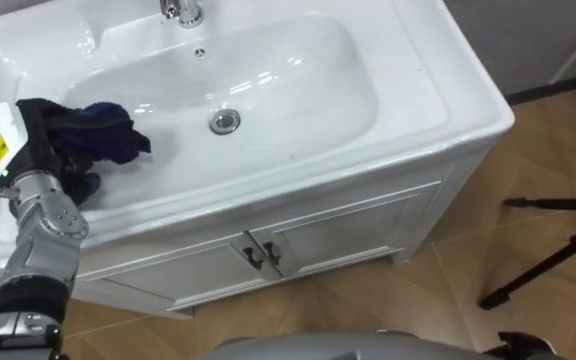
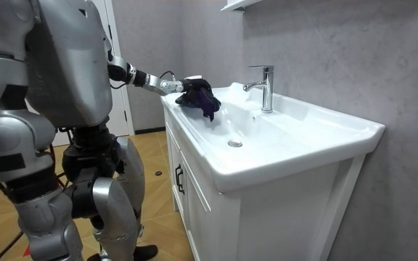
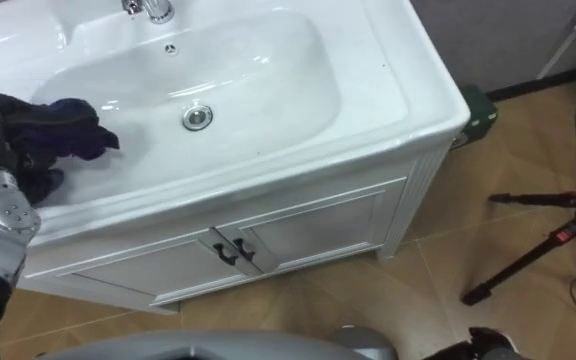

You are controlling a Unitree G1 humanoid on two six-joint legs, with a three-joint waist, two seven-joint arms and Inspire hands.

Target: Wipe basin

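Starting on the wipe, by the look of it: gripping a bunched dark cloth [image 1: 113, 138] in the left hand [image 1: 38, 125], fingers curled round it, at the left end of the basin [image 1: 298, 90]. Holding it over the left slope of the bowl, close to the near rim. Either touching the white surface or hanging just above it; not managing to tell which.

Calling next, most likely, for pressing the cloth down flat and sweeping rightward across the bowl, passing the drain [image 1: 225, 121] in the middle and heading for the right slope. Needing care near the tap [image 1: 183, 12] at the far edge, just beyond the drain, when working up the far wall. Needing also to be keeping inside the near rim, so as not to be dragging the cloth over the edge towards the cupboard [image 1: 338, 235] doors below.

Finding open room all across the bowl, with nothing lying in it. Leaving alone the dark tripod [image 1: 558, 245] on the floor at far right, well apart from the basin.
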